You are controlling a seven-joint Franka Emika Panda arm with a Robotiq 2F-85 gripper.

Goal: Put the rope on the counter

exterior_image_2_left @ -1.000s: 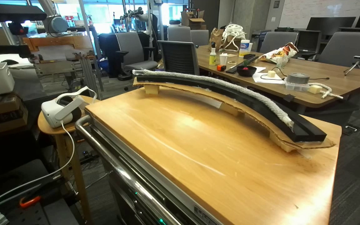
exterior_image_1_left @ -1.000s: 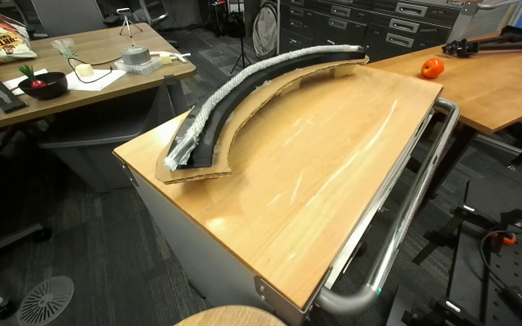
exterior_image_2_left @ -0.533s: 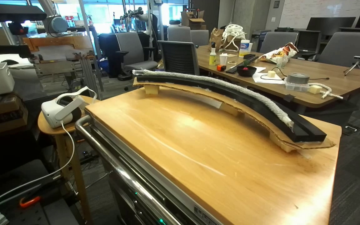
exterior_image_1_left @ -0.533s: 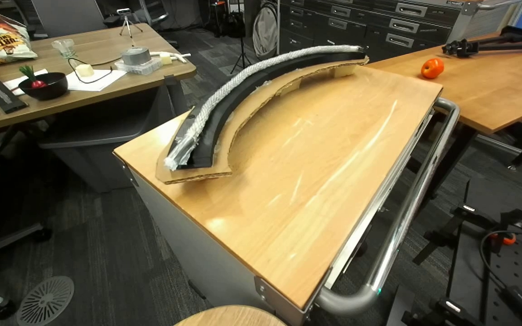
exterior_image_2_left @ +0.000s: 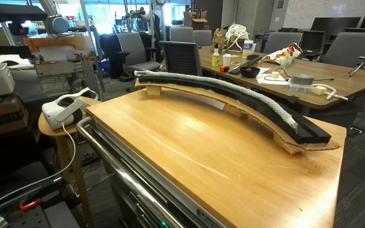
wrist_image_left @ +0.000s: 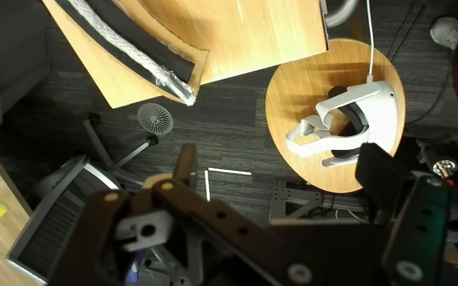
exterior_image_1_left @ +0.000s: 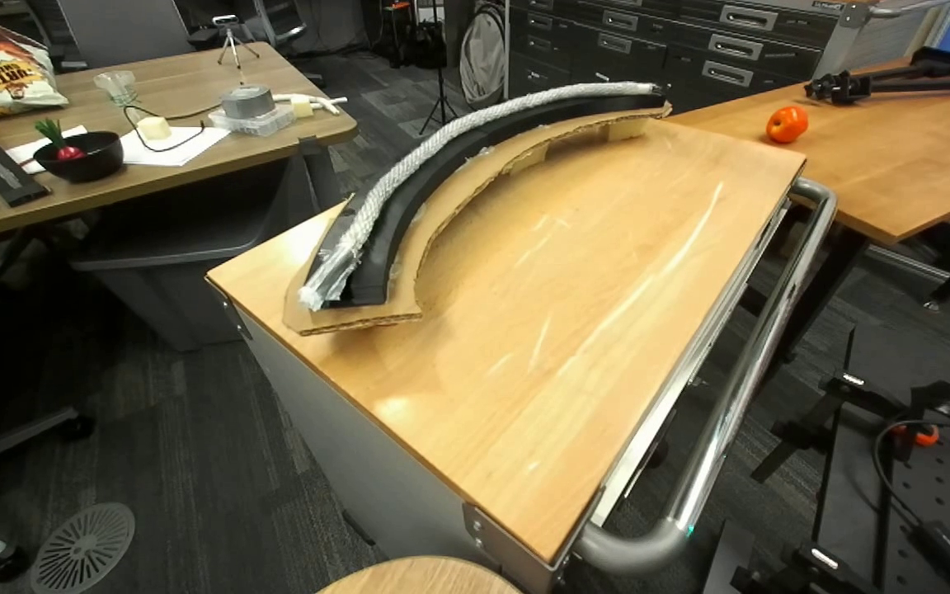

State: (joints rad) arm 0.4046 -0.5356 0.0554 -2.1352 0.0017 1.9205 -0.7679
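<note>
The rope [exterior_image_1_left: 434, 144] is a pale grey-silver braided cord with a taped, lighter end. It lies in an arc along the black curved strip [exterior_image_1_left: 442, 171], which rests on a curved cardboard base [exterior_image_1_left: 359, 320] raised on blocks above the counter [exterior_image_1_left: 566, 330]. The rope [exterior_image_2_left: 220, 81] and counter [exterior_image_2_left: 182, 142] also show in the other exterior view. In the wrist view, the rope [wrist_image_left: 121, 41] and a corner of the counter [wrist_image_left: 245, 31] are at the upper left. My gripper [wrist_image_left: 278, 147] is open, with nothing between its fingers, and apart from the rope. It shows in neither exterior view.
A round stool [wrist_image_left: 292, 95] with a white headset [wrist_image_left: 382, 111] stands beside the counter. A chrome rail [exterior_image_1_left: 731, 412] runs along one edge. A cluttered desk [exterior_image_1_left: 310, 136] and a wooden table [exterior_image_1_left: 920, 157] with an orange object [exterior_image_1_left: 787, 124] stand near.
</note>
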